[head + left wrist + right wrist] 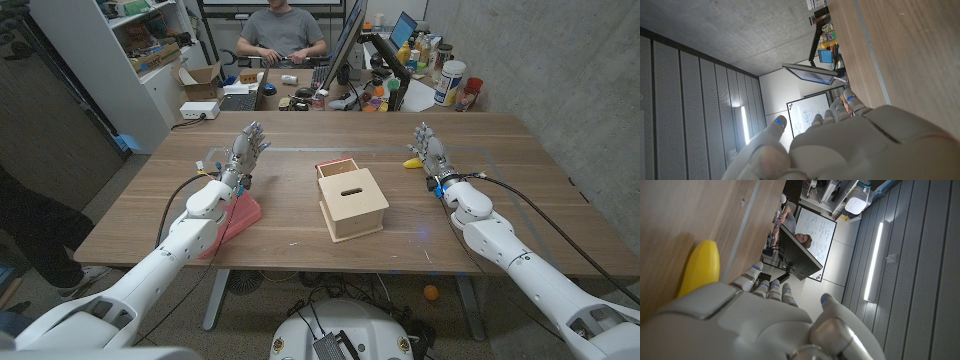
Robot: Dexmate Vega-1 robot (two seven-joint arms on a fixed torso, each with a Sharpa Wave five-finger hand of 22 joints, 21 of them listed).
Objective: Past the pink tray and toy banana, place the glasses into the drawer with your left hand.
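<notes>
Here my left hand (pixel 245 150) is hovering above the pink tray (pixel 240 215), fingers apart and holding nothing. At about nine o'clock from that hand, the glasses (pixel 211 161) are lying on the tabletop (pixel 300 140), small and clear-framed. I am judging them light, stiff, slippery and easily bent, so I am favouring a gentle pinch at the bridge or a temple arm, never the lenses. The wooden box with its drawer (pixel 340 168) is sitting centre, drawer open toward twelve. At three o'clock, my right hand (pixel 430 152) is waiting, fingers spread, just beside the toy banana (pixel 412 162).
</notes>
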